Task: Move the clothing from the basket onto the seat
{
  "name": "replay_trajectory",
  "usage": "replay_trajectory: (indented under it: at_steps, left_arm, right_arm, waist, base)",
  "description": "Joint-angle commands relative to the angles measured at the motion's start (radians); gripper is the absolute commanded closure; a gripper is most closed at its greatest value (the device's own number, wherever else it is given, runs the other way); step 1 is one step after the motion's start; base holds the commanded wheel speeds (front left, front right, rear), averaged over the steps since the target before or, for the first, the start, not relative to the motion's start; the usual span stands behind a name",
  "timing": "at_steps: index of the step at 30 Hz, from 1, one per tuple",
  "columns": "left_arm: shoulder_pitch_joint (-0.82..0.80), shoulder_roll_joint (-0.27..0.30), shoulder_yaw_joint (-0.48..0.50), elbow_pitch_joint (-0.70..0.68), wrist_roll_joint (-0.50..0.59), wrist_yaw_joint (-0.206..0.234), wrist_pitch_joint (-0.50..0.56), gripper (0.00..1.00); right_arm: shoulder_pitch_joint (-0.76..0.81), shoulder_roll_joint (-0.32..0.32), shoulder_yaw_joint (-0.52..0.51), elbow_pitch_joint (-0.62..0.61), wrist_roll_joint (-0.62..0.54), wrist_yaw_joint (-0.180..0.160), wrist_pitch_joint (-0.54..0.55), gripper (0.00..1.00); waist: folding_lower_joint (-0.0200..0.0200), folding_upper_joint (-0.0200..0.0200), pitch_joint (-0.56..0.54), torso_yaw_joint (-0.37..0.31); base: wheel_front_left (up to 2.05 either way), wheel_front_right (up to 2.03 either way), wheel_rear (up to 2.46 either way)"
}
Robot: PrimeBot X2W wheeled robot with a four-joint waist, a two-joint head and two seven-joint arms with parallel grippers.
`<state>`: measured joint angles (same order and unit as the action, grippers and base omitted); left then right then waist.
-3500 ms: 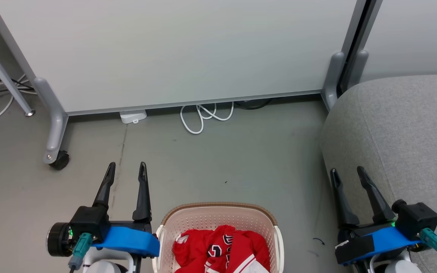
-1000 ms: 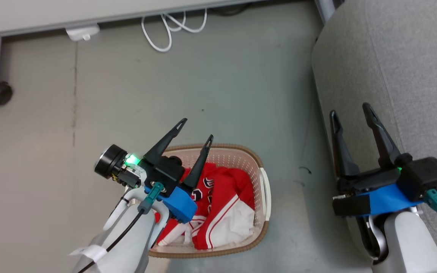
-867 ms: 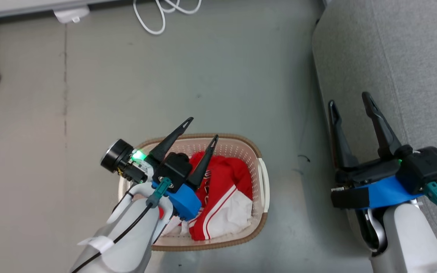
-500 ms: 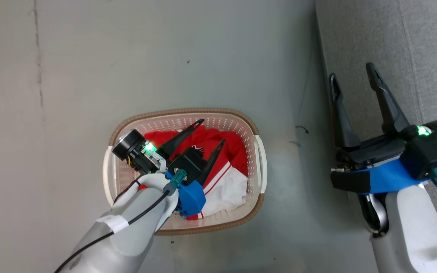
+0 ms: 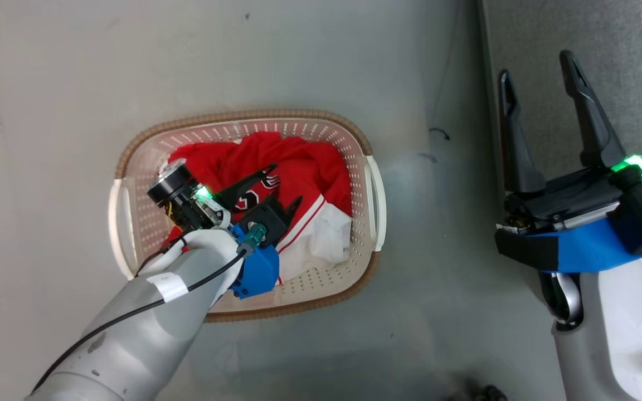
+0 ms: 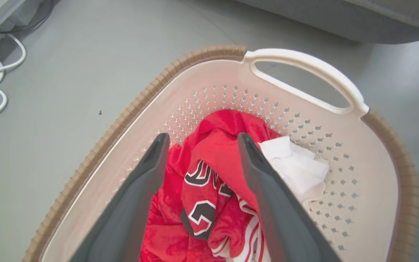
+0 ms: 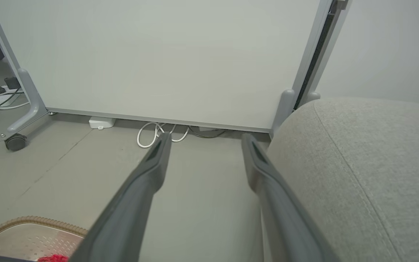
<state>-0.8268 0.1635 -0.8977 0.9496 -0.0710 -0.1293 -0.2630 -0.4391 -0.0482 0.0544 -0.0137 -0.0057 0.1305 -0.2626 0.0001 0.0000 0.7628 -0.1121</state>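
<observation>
The cream basket (image 5: 243, 115) with its brown rim stands on the grey floor, holding the crumpled red and white clothing (image 5: 304, 159). My left gripper (image 5: 286, 184) is above the basket, open, its fingers coming down toward the lettered red fold without closing on it. In the left wrist view the left gripper (image 6: 202, 137) stands either side of the clothing (image 6: 209, 203), with the basket rim (image 6: 209, 52) beyond. My right gripper (image 5: 537, 65) hangs open and empty beside the grey seat (image 5: 622, 55). In the right wrist view the right gripper (image 7: 206, 136) points along the floor, with the seat (image 7: 358, 163) to its right.
A large pale panel on wheeled legs (image 7: 158, 54) stands ahead of the right gripper, with a white cable (image 7: 151, 136) and a small white box (image 7: 101, 122) at its foot. Bare floor (image 5: 438, 223) separates basket and seat.
The head camera has tilted down, so the scene has slid up the picture. My left gripper has dropped from left of the basket to above the clothing. Both grippers stay open.
</observation>
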Motion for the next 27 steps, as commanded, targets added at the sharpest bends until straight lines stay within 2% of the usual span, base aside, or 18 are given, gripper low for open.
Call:
replay_trajectory:
  at_steps: [1, 14, 27]
  left_arm:
    - [-0.033, 0.005, -0.019, 0.02, -0.007, -0.001, -0.003, 0.0]
    - [-0.177, 0.002, -0.123, 0.198, -0.041, -0.001, -0.003, 0.0]
    - [-0.262, -0.005, -0.197, 0.267, -0.069, -0.001, -0.003, 0.0]
  right_arm:
    - [-0.019, -0.004, -0.004, -0.015, -0.004, 0.0, -0.003, 0.0]
    - [-0.032, -0.004, -0.002, -0.115, -0.026, 0.0, -0.003, 0.0]
    - [-0.02, -0.004, 0.008, -0.163, -0.018, 0.0, -0.003, 0.0]
  waist:
    - [-0.0001, 0.0, 0.045, -0.008]
    - [-0.0001, 0.0, 0.188, -0.005]
    - [-0.0001, 0.0, 0.274, -0.024]
  base:
    - [0.0, 0.0, 0.0]
    - [0.0, 0.0, 0.0]
    - [0.0, 0.0, 0.0]
